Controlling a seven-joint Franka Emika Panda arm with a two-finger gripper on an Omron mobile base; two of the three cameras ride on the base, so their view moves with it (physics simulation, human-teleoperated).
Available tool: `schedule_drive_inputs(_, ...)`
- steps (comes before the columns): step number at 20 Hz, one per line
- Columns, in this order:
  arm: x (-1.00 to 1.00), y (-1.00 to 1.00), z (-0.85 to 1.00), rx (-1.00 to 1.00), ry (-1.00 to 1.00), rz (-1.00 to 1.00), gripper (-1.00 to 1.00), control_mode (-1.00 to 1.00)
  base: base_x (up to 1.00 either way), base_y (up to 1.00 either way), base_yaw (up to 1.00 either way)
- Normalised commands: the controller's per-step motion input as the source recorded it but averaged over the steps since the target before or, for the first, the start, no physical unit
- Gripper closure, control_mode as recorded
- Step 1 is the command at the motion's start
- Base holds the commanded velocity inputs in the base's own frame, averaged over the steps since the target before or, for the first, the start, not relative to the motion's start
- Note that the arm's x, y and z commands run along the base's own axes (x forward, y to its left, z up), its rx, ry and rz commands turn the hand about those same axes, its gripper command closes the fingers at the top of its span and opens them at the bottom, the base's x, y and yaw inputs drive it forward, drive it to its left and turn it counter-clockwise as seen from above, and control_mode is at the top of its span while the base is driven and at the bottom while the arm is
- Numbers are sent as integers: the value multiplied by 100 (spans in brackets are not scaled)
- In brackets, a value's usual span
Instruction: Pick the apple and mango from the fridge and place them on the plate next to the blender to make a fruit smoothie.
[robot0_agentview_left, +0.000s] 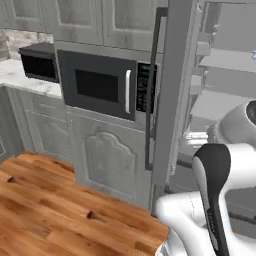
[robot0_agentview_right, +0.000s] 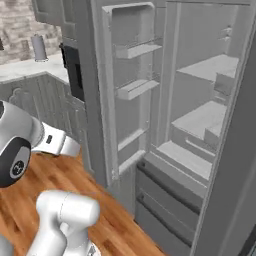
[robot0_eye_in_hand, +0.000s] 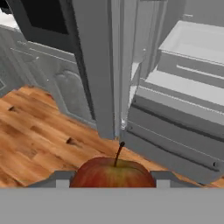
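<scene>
A dark red apple (robot0_eye_in_hand: 113, 174) with a thin stem sits at the bottom of the hand view, and my gripper (robot0_eye_in_hand: 113, 183) is shut on it, with a grey fingertip (robot0_eye_in_hand: 59, 179) showing on each side. Ahead of it the grey fridge (robot0_agentview_right: 200, 120) stands open, a blue-and-white item on its upper shelf and its lower drawers closed. The left door (robot0_agentview_right: 130, 90) is swung out, its edge and long bar handle (robot0_agentview_left: 150, 100) facing me. The apple is held outside the fridge, above the floor in front of the door's edge. The mango, the plate and the blender are out of view.
A black-panelled microwave (robot0_agentview_left: 100, 85) is built into pale cabinets left of the fridge door. A marble counter (robot0_agentview_left: 20, 80) carries a small black appliance (robot0_agentview_left: 37, 62) and a grey canister (robot0_agentview_right: 38, 47). Wooden floor (robot0_agentview_left: 50, 200) stretches to the left.
</scene>
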Motion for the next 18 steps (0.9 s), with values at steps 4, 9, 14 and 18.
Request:
schedule_drive_inputs(4,0,0,0,0,0,0,100,100,-16,92,84)
schedule_drive_inputs(9,0,0,0,0,0,0,100,100,-8,100,64)
schedule_drive_inputs(14,0,0,0,0,0,0,100,100,28,100,42)
schedule_drive_inputs(18,0,0,0,0,0,0,100,100,100,100,30)
